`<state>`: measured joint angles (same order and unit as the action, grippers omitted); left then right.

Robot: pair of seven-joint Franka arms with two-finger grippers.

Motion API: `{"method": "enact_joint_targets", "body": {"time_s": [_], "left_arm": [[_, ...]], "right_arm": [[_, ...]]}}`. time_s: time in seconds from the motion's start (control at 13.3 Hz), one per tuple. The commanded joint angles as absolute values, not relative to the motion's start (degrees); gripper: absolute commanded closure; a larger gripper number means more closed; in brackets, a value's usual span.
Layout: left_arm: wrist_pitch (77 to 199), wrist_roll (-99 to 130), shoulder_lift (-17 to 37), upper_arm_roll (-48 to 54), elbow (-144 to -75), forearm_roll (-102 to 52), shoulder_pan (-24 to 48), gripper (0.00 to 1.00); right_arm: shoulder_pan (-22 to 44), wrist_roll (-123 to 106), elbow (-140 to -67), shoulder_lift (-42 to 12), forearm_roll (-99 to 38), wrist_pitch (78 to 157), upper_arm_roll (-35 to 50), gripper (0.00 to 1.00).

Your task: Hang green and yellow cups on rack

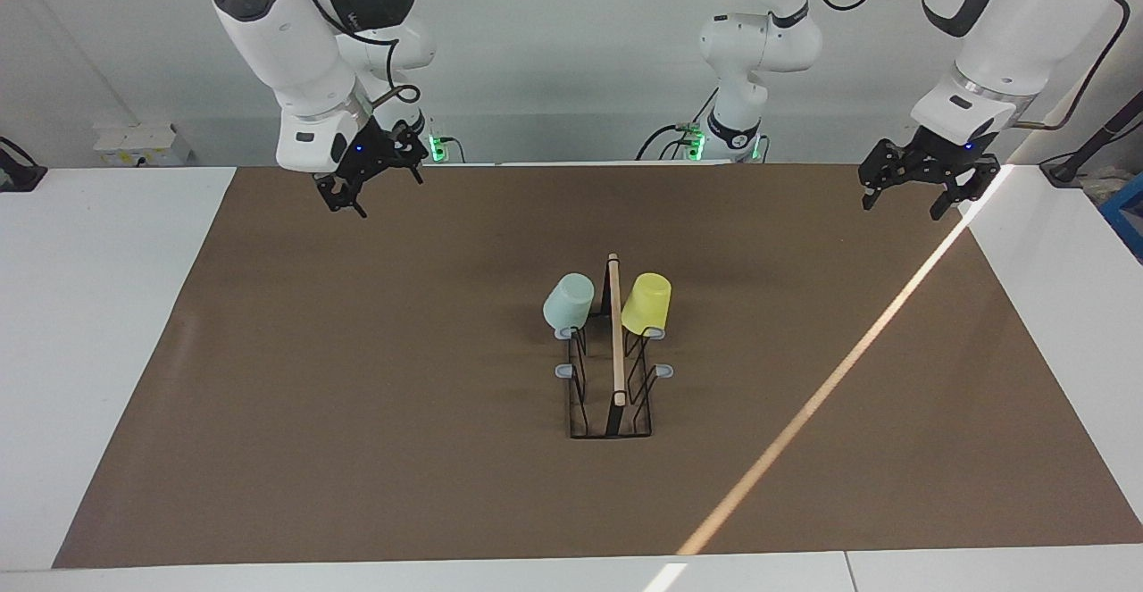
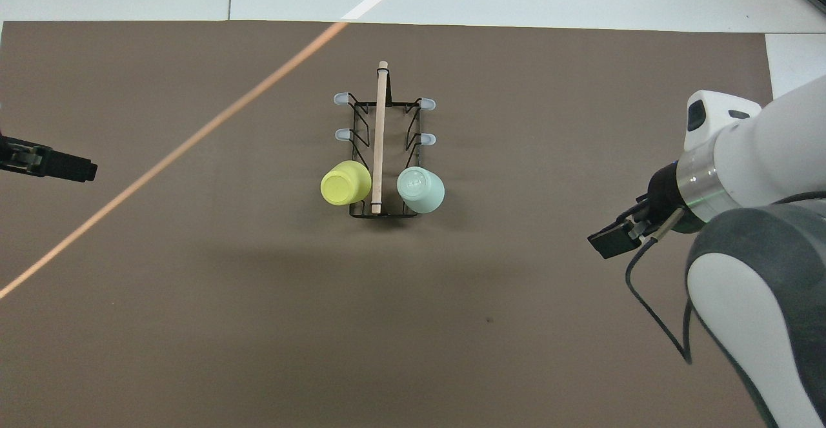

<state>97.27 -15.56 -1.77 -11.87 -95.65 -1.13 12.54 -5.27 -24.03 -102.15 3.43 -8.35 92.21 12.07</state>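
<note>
The rack (image 1: 616, 351) stands mid-table, a black wire frame with a wooden rod on top; it also shows in the overhead view (image 2: 379, 137). The mint green cup (image 1: 568, 301) (image 2: 420, 190) hangs upside down on a peg at the rack's end nearest the robots, on the side toward the right arm. The yellow cup (image 1: 646, 303) (image 2: 345, 183) hangs likewise on the side toward the left arm. My right gripper (image 1: 379, 190) (image 2: 619, 234) is open and empty, high over the mat's edge nearest the robots. My left gripper (image 1: 900, 208) (image 2: 48, 163) is open and empty over the mat's corner, waiting.
Free grey-tipped pegs (image 1: 566, 371) (image 1: 663, 370) stick out of the rack's sides farther from the robots. A brown mat (image 1: 357, 396) covers the white table. A bright stripe of sunlight (image 1: 804, 413) runs slantwise across the mat at the left arm's end.
</note>
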Motion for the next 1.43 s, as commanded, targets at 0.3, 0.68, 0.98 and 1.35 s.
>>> {"method": "enact_joint_targets", "body": {"time_s": [0.3, 0.68, 0.98, 1.35], "left_arm": [[96.77, -14.85, -2.81, -12.04, -96.33, 0.09, 13.1, 0.0], [96.68, -14.77, -2.81, -12.04, -96.42, 0.09, 13.1, 0.0], [96.5, -14.77, -2.81, -12.04, -96.33, 0.09, 13.27, 0.0], [96.5, -14.77, -2.81, -12.04, -96.42, 0.09, 13.27, 0.0]], "right_arm": [[-6.77, -22.33, -103.36, 4.92, -1.69, 92.36, 11.08, 0.0], [-4.23, -6.33, -103.54, 4.92, 0.26, 93.43, 7.66, 0.0], [0.35, -5.71, -103.54, 5.01, 0.26, 92.81, 4.83, 0.0], [0.88, 0.09, -103.45, 4.92, 0.53, 93.16, 4.75, 0.0]]}}
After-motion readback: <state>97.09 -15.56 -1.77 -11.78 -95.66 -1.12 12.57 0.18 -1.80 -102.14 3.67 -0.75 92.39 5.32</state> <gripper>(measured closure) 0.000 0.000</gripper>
